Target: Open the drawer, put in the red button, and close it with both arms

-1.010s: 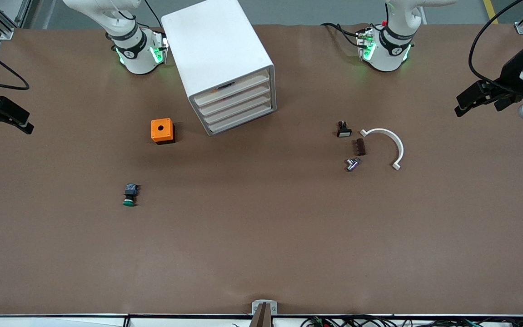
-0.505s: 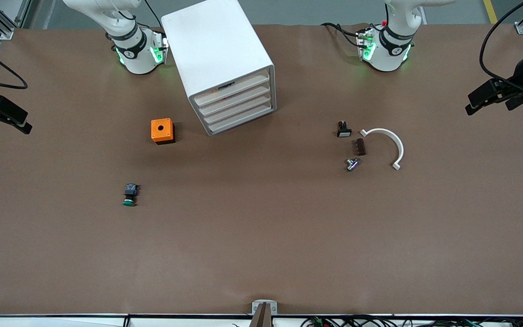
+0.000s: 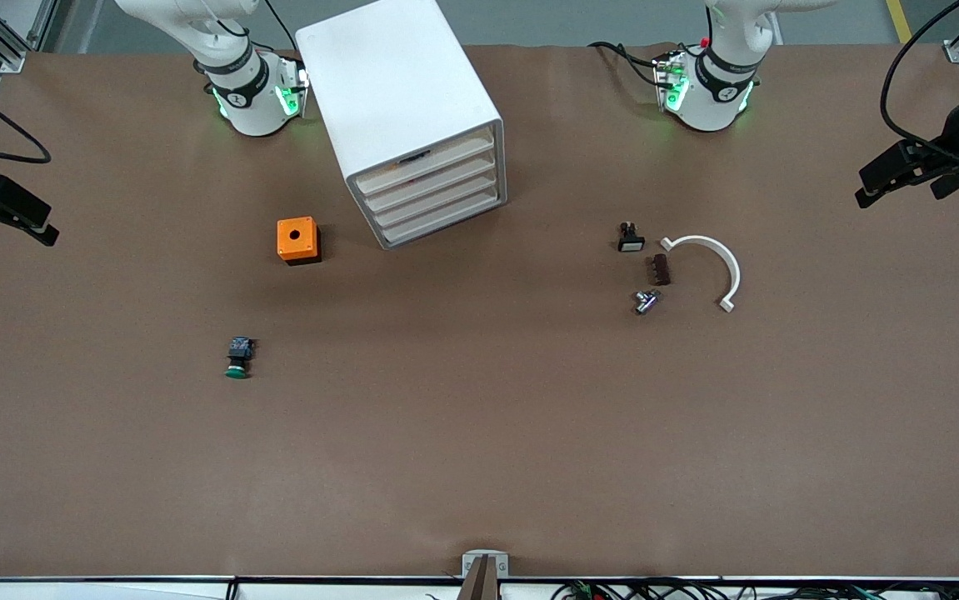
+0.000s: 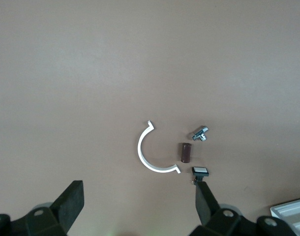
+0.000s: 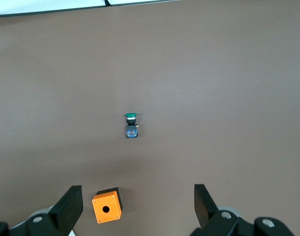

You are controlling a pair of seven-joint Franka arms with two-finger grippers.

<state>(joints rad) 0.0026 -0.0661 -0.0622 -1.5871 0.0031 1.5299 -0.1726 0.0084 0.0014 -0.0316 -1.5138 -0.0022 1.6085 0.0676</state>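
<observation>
The white cabinet (image 3: 396,83) stands between the arm bases, and its four cream drawers (image 3: 433,182) are all shut. The top drawer front bears a small dark mark. No red button shows in any view. My left gripper (image 3: 862,190) hangs open and empty over the table's edge at the left arm's end; its wrist view shows the fingers wide apart (image 4: 137,201). My right gripper (image 3: 52,232) hangs open and empty over the right arm's end of the table, also seen in its wrist view (image 5: 137,204).
An orange box with a round hole (image 3: 297,240) sits beside the cabinet, also in the right wrist view (image 5: 106,206). A green-capped button (image 3: 237,358) lies nearer the front camera. A white arc (image 3: 708,262), a brown piece (image 3: 660,269), a metal bolt (image 3: 646,300) and a white-capped switch (image 3: 631,237) lie toward the left arm's end.
My left gripper has drawn back a little toward the table's end. My right gripper has shifted only slightly. The objects have not moved.
</observation>
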